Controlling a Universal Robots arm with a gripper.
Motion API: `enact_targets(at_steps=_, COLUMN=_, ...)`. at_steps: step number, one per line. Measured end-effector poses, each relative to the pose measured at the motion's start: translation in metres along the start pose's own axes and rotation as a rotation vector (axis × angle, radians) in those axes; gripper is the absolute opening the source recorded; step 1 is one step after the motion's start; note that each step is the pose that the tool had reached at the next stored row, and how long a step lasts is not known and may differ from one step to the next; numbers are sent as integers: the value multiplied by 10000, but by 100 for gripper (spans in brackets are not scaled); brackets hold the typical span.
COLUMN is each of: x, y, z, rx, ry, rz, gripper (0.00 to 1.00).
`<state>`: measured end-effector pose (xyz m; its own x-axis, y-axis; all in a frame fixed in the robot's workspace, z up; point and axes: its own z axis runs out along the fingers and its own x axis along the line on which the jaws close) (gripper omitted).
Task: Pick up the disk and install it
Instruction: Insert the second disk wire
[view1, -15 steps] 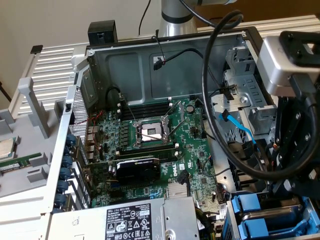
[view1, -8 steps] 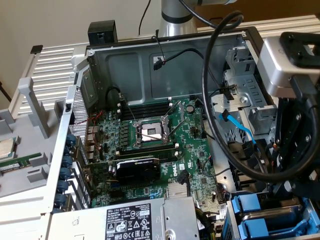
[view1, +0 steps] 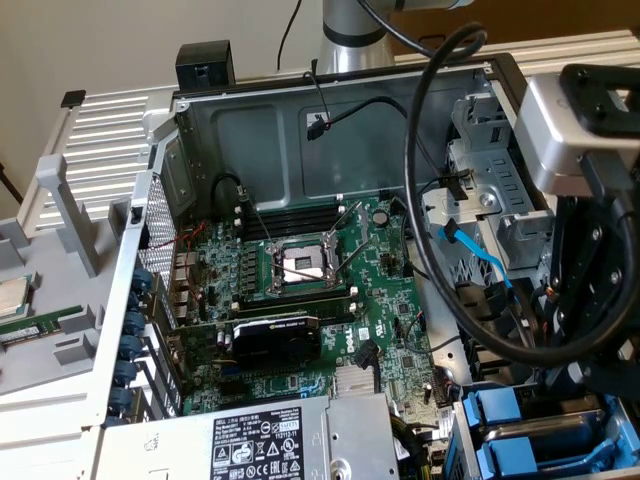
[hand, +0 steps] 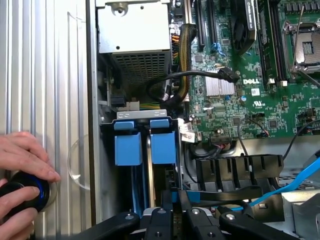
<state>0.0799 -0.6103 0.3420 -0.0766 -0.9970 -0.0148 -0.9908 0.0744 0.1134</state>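
Observation:
The disk stands edge-on in the drive bay at the case's corner. Its blue rail frame and a thin silver edge show; the label is hidden. My gripper sits right over that frame's near end. The black fingers are drawn close together, with a sliver of blue plastic between them. In the exterior view the arm's wrist reaches down at the exterior view's right, above the blue rails.
A second blue-railed tray sits beside the disk. Black cables and a blue SATA cable run close by. The motherboard and power supply fill the case. A person's hands rest on a black button outside it.

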Motion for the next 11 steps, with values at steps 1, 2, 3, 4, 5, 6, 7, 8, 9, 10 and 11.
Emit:
enact_targets(at_steps=1, x=0, y=0, z=0, rx=-1, ry=-14, rz=-1, gripper=16)
enact_targets(at_steps=2, x=0, y=0, z=0, rx=-2, ry=-28, rz=-3, gripper=16)
enact_targets(at_steps=3, x=0, y=0, z=1, rx=-3, ry=-42, rz=-5, gripper=16)
enact_targets(at_steps=4, x=0, y=0, z=1, rx=-5, ry=-55, rz=-6, gripper=16)
enact_targets(at_steps=5, x=0, y=0, z=2, rx=-5, ry=-66, rz=-7, gripper=16)
enact_targets(at_steps=6, x=0, y=0, z=2, rx=-6, ry=-75, rz=-8, gripper=16)
enact_targets(at_steps=7, x=1, y=0, z=3, rx=-7, ry=-85, rz=-9, gripper=16)
enact_targets(at_steps=8, x=2, y=0, z=3, rx=-7, ry=-92, rz=-10, gripper=16)
enact_targets(at_steps=9, x=4, y=-1, z=4, rx=-8, ry=-102, rz=-11, gripper=16)
enact_targets(at_steps=10, x=6, y=-1, z=5, rx=-9, ry=-112, rz=-13, gripper=16)
enact_targets(at_steps=11, x=7, y=-1, z=4, rx=-10, ry=-122, rz=-13, gripper=16)
